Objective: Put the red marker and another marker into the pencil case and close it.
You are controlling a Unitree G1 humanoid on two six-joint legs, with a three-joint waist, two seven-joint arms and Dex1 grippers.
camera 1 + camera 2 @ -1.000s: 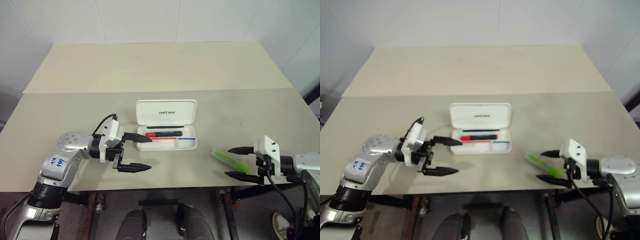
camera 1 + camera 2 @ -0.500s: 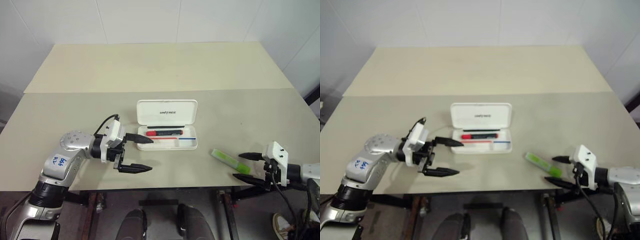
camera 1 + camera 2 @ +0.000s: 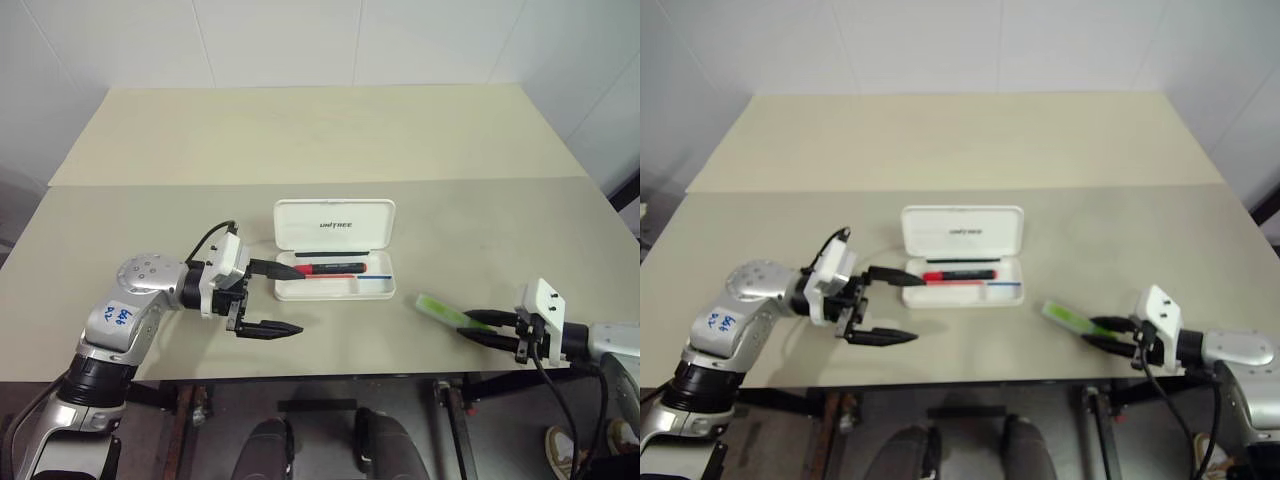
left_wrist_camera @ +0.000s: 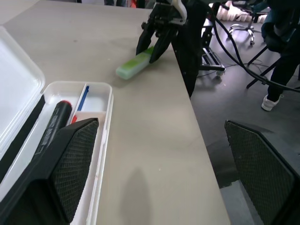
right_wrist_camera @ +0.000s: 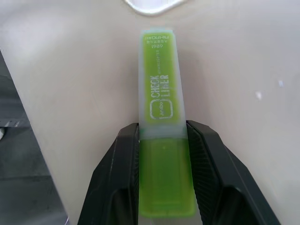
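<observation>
The white pencil case [image 3: 300, 225] lies open at the middle of the table, lid folded back. The red marker [image 3: 330, 268] rests inside its tray. To the case's right, near the front edge, lies the other marker, a lime-green highlighter [image 3: 438, 307]. My right gripper [image 3: 475, 327] is shut on its brighter cap end, and the right wrist view shows both fingers [image 5: 124, 159] pressing its sides [image 5: 161, 93]. My left gripper [image 3: 298, 299] stands open just left of the case, with its upper finger at the tray's left end and nothing between its fingers. The left wrist view shows the tray rim [image 4: 105, 117] and the highlighter [image 4: 133, 65].
The table's front edge [image 3: 400, 372] runs just below both grippers. A seam [image 3: 150, 184] joins a second tabletop behind the case. Past the table's edge, a person's leg and shoe [image 4: 274, 89] and cables appear in the left wrist view.
My right gripper drew back from the highlighter, then came in again and shut on its cap end; the highlighter shifted slightly towards the case. The left gripper has stayed open in place.
</observation>
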